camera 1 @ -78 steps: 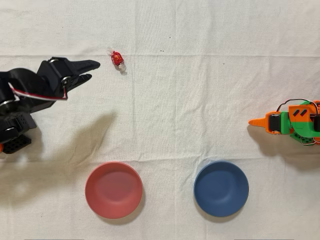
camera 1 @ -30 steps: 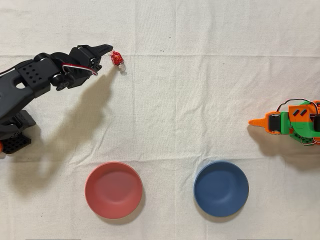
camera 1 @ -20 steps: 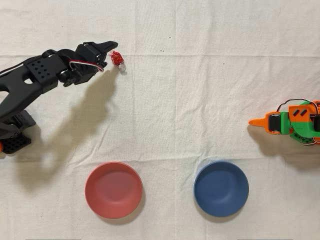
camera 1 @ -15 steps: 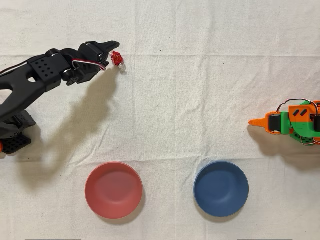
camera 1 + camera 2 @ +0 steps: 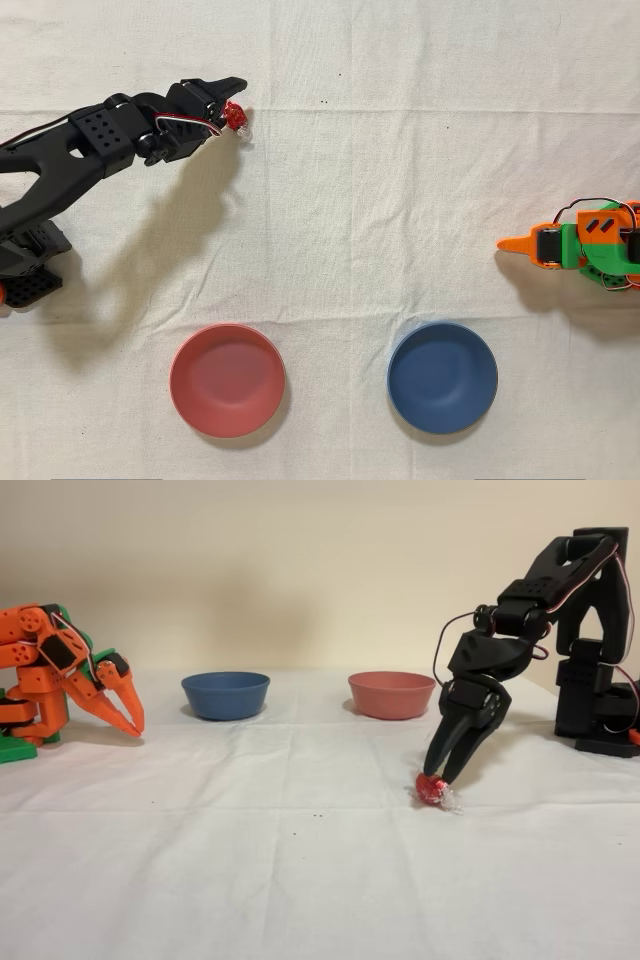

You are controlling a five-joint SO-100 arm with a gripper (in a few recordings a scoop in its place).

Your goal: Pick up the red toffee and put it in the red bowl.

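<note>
The red toffee lies on the white cloth at the upper left of the overhead view, partly under the black arm's fingertips. My gripper reaches it from the left. In the fixed view the gripper points down with its fingers a narrow gap apart, tips right at the top of the red toffee, which rests on the cloth. The red bowl is empty near the bottom edge, well away from the gripper. In the fixed view the red bowl stands behind the gripper.
A dark blue bowl sits to the right of the red one, also empty. The idle orange arm rests at the right edge of the overhead view. The black arm's base stands at the right in the fixed view.
The black arm has stretched to the right and come down over the toffee. The toffee has stayed in its place on the cloth.
</note>
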